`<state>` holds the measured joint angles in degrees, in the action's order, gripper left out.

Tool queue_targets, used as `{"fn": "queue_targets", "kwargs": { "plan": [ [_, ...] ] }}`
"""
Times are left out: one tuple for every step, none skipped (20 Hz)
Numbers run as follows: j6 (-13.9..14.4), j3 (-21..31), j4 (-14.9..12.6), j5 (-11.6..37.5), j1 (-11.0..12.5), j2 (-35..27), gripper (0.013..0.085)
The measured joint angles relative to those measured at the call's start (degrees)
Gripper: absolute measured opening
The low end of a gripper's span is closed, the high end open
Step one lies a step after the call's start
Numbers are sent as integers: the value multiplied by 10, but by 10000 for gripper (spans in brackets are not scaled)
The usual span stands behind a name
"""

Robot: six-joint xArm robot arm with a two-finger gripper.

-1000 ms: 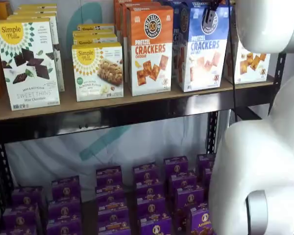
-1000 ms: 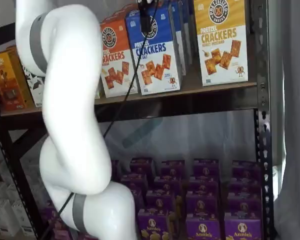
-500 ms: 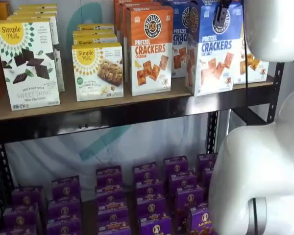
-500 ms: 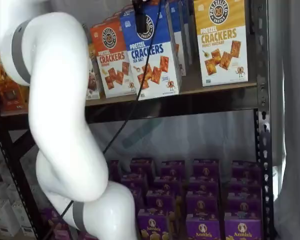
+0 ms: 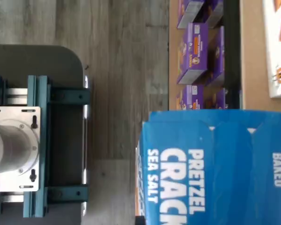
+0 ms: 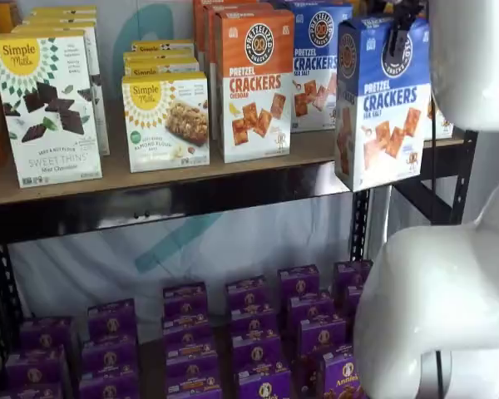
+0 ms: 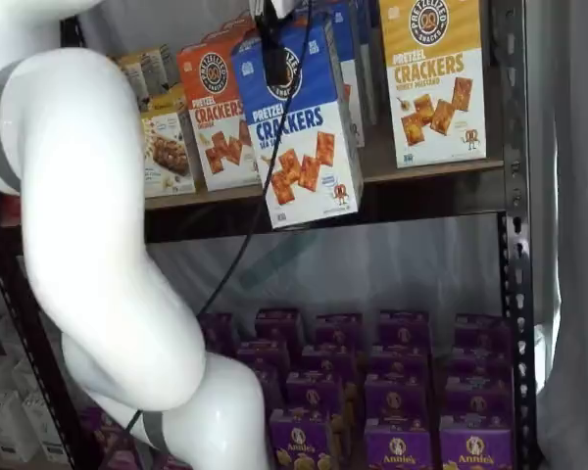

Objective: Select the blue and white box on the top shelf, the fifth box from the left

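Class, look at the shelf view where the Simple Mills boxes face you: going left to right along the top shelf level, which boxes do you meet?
Simple Mills Sweet Thins box → Simple Mills almond flour bars box → orange cheddar pretzel crackers box → blue and white box left on the shelf → the blue and white box held out in front of the top shelf by the end effector.

The blue and white box is hanging forward of the top shelf, leaving open air beneath; orange box is standing alongside.
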<state>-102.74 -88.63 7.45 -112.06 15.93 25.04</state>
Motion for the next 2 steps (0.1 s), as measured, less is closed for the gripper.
{"fn": "queue_targets", "kwargs": {
  "plan": [
    [-2,8,-2,1,0,6,570],
    [-3,14,-4,1,1,10,570]
  ]
}}
